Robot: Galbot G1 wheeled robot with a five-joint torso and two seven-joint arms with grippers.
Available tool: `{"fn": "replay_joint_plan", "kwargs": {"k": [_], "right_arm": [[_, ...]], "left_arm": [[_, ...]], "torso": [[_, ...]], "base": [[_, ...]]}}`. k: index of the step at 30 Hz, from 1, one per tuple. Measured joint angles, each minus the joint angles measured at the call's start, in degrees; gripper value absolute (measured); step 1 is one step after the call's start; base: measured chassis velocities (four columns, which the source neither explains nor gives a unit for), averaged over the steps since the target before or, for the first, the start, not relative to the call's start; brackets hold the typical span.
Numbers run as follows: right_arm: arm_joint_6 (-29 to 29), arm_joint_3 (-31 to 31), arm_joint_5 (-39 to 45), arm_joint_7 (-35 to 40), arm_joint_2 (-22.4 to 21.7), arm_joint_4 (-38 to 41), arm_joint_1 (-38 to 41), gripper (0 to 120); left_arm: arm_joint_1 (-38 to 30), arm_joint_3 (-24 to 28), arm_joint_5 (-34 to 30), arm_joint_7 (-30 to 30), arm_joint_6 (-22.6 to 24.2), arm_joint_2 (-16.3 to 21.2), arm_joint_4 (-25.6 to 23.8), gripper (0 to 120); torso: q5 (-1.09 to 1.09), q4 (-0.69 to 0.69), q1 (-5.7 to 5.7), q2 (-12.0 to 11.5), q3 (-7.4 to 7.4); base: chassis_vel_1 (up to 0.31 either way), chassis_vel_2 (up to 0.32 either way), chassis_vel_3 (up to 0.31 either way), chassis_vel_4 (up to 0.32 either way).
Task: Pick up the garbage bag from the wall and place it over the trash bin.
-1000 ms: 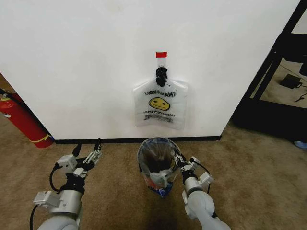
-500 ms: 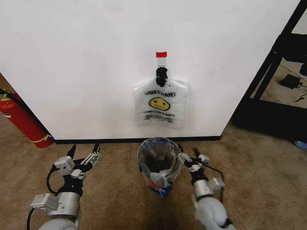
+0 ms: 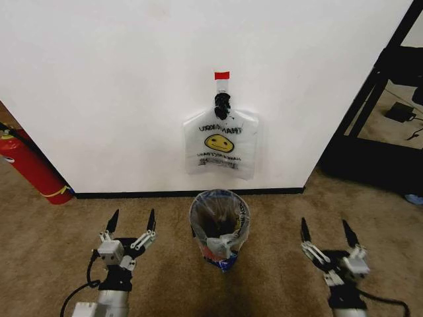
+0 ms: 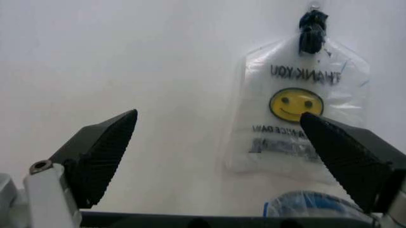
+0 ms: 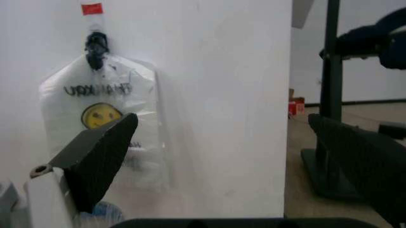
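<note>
Two grippers hover low over a brown carpet, one on each side of the trash bin (image 3: 219, 228), both with their black fingers spread wide and holding nothing. At left, the left gripper (image 3: 131, 226) points toward the wall (image 3: 119, 92) near the bin's side; at right, the right gripper (image 3: 326, 235) stands farther from the bin, also aimed at the wall. Between them the small black wire-mesh bin stands on the carpet just in front of the black baseboard (image 3: 132, 194), and the garbage bag (image 3: 228, 232), thin translucent plastic with blue tape pieces, is draped over its rim and down its side. Directly above the bin, a similar smiley bag (image 3: 221, 150) with mirrored "THANK YOU" print hangs flat against the wall from a black hook (image 3: 221, 105) marked by red tape (image 3: 222, 75). Farther left, a red fire extinguisher (image 3: 30, 165) leans at the foot of the wall.
</note>
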Motion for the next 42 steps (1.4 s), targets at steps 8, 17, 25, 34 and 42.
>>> {"fn": "replay_joint_plan", "kwargs": {"k": [8,17,25,34,42], "right_arm": [[-4.4,-1.9,-2.4,2.2,5.3,3.5,0.6,100],[-4.1,-2.1,-5.7,3.4,7.7,4.7,0.4,100],[-2.8,-2.4,-6.7,3.8,8.3,4.4,-0.2,100],[-2.7,-2.8,-7.3,3.8,8.5,4.2,0.1,100],[-2.1,-2.7,-7.6,4.0,8.7,4.4,-0.3,100]], "left_arm": [[-0.4,1.1,1.2,-0.3,0.6,0.5,-0.4,100],[-1.7,4.4,2.1,-0.7,3.7,1.7,0.4,100],[-1.9,5.5,2.6,-1.0,4.4,1.8,0.0,100],[-2.2,5.4,3.0,-1.4,5.7,2.4,-0.7,100],[-2.3,6.3,4.0,-1.7,6.5,2.4,-0.8,100]], "torso": [[-0.01,0.00,0.00,0.0,0.00],[0.00,0.00,0.01,0.0,0.01],[0.01,0.00,0.01,0.0,0.01],[0.01,0.00,0.01,0.0,0.01],[0.00,0.00,0.01,0.0,0.01]], "base": [[0.000,0.000,0.000,0.000],[0.000,0.000,0.000,0.000],[0.000,0.000,0.000,0.000],[0.000,0.000,0.000,0.000],[0.000,0.000,0.000,0.000]]}}
